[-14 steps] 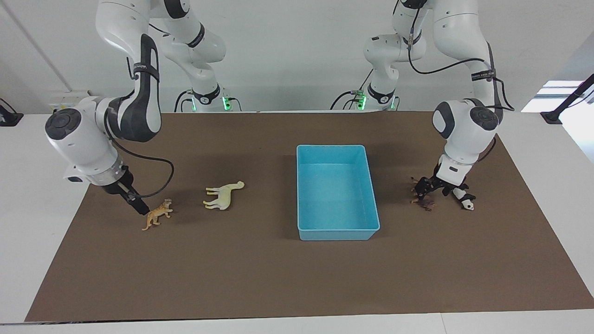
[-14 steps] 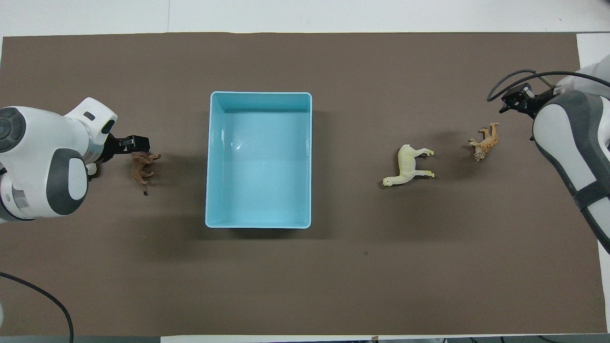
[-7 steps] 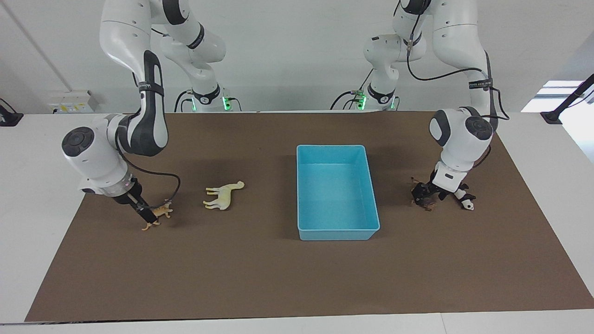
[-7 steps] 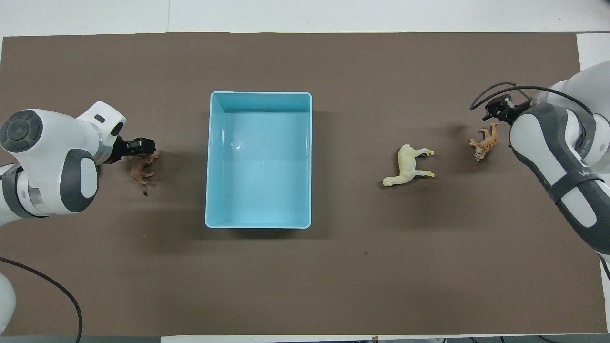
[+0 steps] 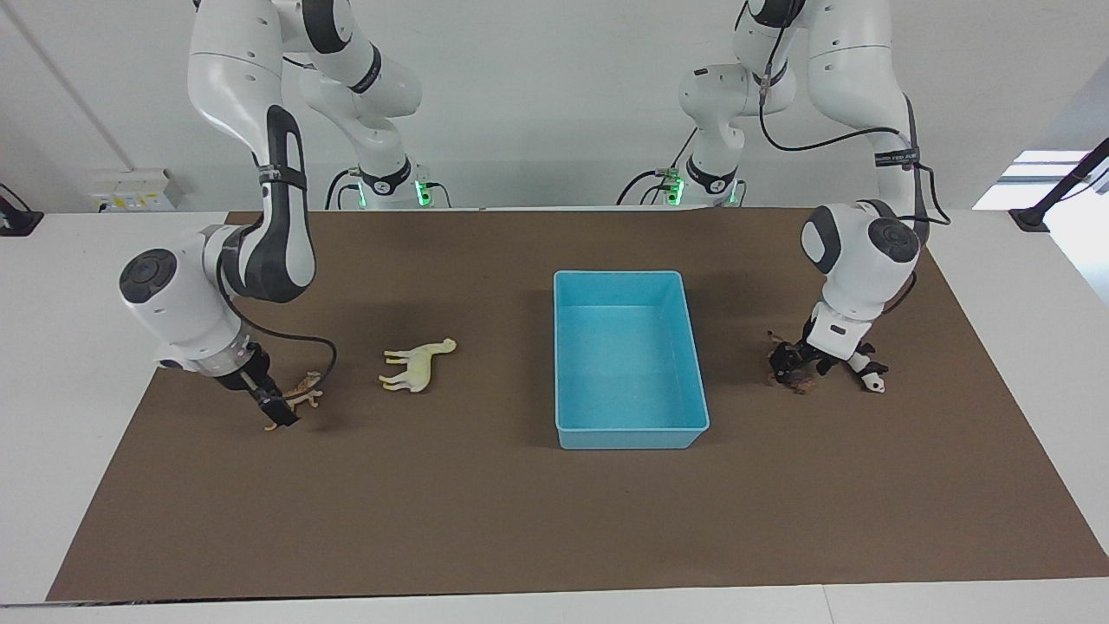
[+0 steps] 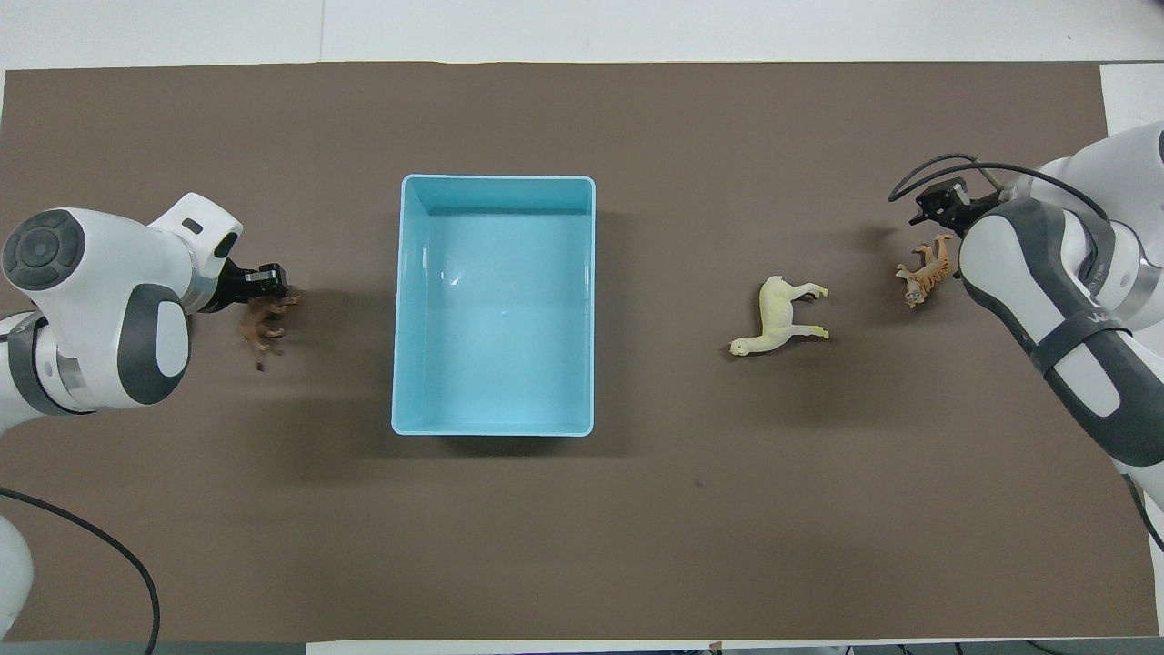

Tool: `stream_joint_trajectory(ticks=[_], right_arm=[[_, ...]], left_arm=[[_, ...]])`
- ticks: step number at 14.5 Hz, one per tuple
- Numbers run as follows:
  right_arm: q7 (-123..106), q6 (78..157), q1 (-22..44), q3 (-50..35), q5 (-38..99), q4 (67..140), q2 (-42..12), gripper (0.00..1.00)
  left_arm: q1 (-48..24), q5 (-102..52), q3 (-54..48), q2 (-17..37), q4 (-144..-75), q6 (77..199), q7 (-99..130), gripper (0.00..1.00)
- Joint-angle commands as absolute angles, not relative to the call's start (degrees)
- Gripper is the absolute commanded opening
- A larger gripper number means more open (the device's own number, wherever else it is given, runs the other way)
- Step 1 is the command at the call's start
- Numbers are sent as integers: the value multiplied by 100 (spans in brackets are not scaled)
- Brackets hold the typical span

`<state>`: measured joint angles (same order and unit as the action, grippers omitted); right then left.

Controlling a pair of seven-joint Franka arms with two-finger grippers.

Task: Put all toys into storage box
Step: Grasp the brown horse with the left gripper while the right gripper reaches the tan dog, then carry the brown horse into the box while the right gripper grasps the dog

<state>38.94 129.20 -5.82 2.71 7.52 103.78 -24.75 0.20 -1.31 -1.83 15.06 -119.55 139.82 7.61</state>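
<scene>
Both hands sit low on toys, left hand (image 5: 793, 362) at the lion (image 5: 797, 378), right hand (image 5: 279, 411) at the tiger (image 5: 303, 395), grip state unclear; either toy may slip short of the box (image 5: 628, 433).

Robotics lab: two Franka arms (image 5: 260, 173) bolted at white table (image 5: 69, 286), brown mat (image 5: 485, 520), bare white walls.

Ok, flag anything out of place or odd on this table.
The pale long-necked animal lies tipped on its side between the tiger and the storage box, which holds no toys. Nothing looks spilled or damaged. Both claws are down at the lion and tiger.
</scene>
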Motion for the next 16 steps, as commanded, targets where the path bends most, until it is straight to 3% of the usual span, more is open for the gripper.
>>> stream_joint_trajectory(ticks=[1, 3, 8, 10, 12, 13, 16], right_arm=[[3929, 12789, -650, 211, 800, 10529, -2382, 100], [3920, 12771, -650, 202, 800, 10651, -2347, 100], [3911, 12841, -642, 211, 800, 10907, -2259, 98], [3833, 12850, -650, 211, 791, 10907, -2259, 59], [3666, 12815, -650, 211, 782, 10872, -2259, 19], [3474, 12780, -650, 211, 765, 10846, -2259, 4], [2918, 12648, -659, 220, 747, 10750, -2250, 0]], left_arm=[[-44, -70, -141, 1503, -11989, 14002, 1063, 0], [-105, -123, -149, 1512, -11744, 13748, 1256, 0], [-552, -578, -167, 1468, -10173, 11781, 2536, 0], [-807, -720, -176, 1476, -9539, 11217, 3345, 0], [-1307, -782, -176, 1485, -9396, 11205, 4336, 0], [-1562, -782, -167, 1494, -9422, 11406, 4803, 0], [-2047, -782, -167, 1398, -9938, 12179, 5448, 0]])
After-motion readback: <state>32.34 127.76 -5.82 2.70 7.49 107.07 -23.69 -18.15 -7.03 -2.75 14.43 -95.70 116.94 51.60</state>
